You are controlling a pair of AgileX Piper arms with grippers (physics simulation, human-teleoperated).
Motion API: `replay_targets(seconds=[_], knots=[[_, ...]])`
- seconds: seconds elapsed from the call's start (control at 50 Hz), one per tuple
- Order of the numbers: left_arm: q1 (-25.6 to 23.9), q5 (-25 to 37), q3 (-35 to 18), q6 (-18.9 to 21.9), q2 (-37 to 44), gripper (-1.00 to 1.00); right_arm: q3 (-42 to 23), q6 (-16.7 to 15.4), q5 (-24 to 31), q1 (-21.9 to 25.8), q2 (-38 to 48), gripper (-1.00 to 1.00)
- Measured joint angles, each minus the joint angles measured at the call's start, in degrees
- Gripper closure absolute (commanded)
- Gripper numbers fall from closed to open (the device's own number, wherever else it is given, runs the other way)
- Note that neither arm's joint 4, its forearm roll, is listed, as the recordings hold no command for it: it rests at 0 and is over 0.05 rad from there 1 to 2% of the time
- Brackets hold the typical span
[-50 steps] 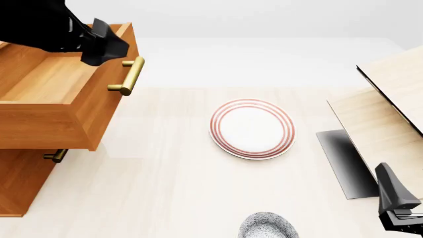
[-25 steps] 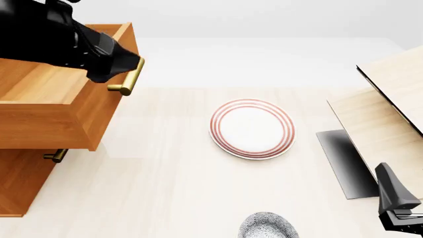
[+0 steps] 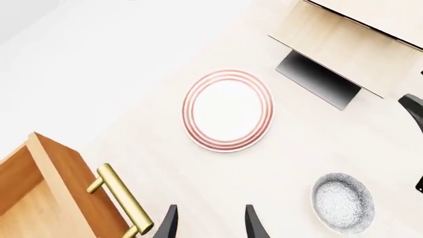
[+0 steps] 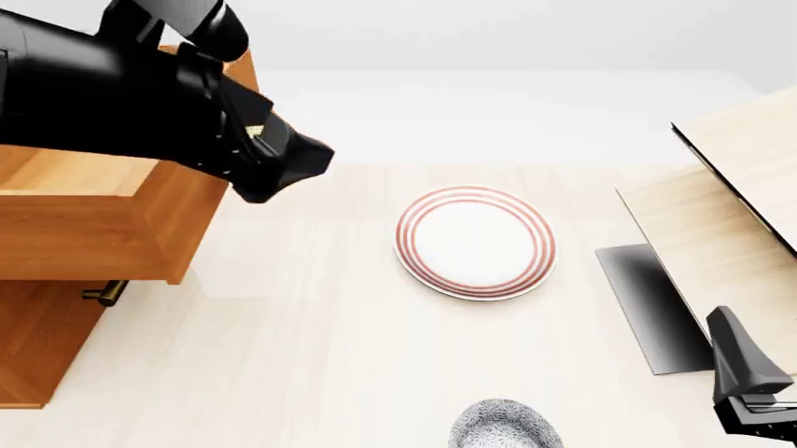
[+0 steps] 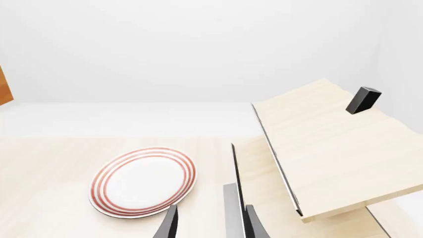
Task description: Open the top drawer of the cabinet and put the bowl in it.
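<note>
Speckled bowl (image 4: pixel 503 426), one plate (image 4: pixel 475 242), perhaps two handles (image 3: pixel 123 200)

Top drawer (image 4: pixel 88 210) pulled open — speckled bowl (image 4: pixel 503 426) upright on table.

A plain white table (image 4: pixel 312 355) carries everything, its far edge meeting a plain white backdrop. On it, at the left, stands the cabinet (image 4: pixel 44 336) with its top drawer (image 4: pixel 88 219) pulled out; near the middle lies a flat white plate with red rings (image 4: pixel 475 242), and at the near edge, right of centre, sits the bowl (image 4: pixel 503 426), well apart from the plate. Along the right side rest pale light-wood panels (image 4: pixel 716 201), tilted, with a dark grey slab (image 4: pixel 648 303) showing beneath their near-left edge.
</note>
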Motion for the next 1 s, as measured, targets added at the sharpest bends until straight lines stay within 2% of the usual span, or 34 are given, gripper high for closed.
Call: replay_targets(seconds=[0.4, 1.0], knots=[[-5.3, -5.7, 7.2, -2.4, 0.9, -1.00, 0.0, 0.0, 0.0, 0.0, 0.0, -1.00], [-10.3, -19.2, 18.6, -11.3, 4.0, -1.00, 0.0, 0.0, 0.0, 0.0, 0.0, -1.00]])
